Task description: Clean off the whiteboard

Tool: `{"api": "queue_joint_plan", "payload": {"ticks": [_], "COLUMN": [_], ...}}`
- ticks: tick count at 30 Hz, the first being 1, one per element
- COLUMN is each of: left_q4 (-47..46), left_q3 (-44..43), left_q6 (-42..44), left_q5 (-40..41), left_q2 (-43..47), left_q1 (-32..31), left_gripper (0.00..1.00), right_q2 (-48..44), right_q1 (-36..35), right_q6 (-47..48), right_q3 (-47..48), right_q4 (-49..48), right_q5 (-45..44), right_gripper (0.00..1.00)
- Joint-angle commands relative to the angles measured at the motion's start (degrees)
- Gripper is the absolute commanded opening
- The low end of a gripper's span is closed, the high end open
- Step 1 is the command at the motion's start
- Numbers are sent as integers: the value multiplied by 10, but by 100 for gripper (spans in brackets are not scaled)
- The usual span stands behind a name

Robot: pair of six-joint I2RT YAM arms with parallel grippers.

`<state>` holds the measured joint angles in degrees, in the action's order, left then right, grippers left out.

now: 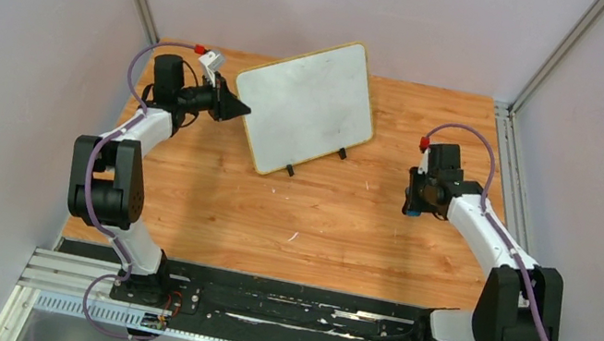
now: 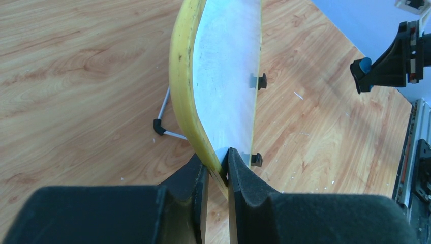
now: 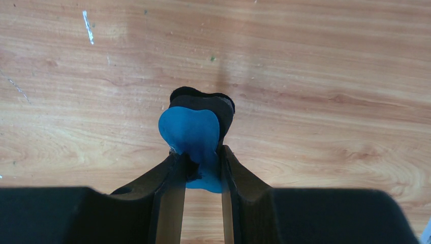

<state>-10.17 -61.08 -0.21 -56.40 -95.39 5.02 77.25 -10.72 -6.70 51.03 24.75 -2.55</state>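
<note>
Whiteboard point(image 1: 305, 105) stands tilted at upper centre of top view on wood table point(image 1: 316, 229), w/ yellow frame and two black feet point(image 1: 290, 170) at its lower edge. Left gripper point(image 1: 239, 109) pinches board's left edge. Right gripper point(image 1: 411, 195) sits to the right, well apart from board.

Left wrist view: jaws clamped tight on yellow frame at bottom centre. Board runs up the frame nearly edge-on, its white face showing faint grey smudges. Wire stand point(image 2: 165, 124) props it from behind, at left. Right gripper shows at upper right, blue bit at its tip.

Right wrist view: jaws closed round blue eraser point(image 3: 190, 132), black pad behind it, over bare wood.
</note>
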Motion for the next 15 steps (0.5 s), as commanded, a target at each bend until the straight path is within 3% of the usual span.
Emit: {"api": "queue_joint_plan", "payload": {"ticks": [1, 5, 12, 15], "left_q4": [38, 39, 43, 44], "left_q3": [8, 11, 9, 7], "left_q6": [55, 56, 56, 54], "left_q5": [49, 49, 46, 43], "left_q2": [-13, -9, -10, -8], "left_q1": [-3, -3, -3, -3], "left_gripper": [1, 3, 9, 17], "right_q2": [29, 44, 42, 43], "right_q1": [9, 10, 10, 10], "right_q6": [-11, -12, -13, -14], "right_q3": [10, 15, 16, 17], "right_q4": [34, 35, 42, 43], "right_q5": [41, 55, 43, 44], "right_gripper": [8, 12, 33, 39]}}
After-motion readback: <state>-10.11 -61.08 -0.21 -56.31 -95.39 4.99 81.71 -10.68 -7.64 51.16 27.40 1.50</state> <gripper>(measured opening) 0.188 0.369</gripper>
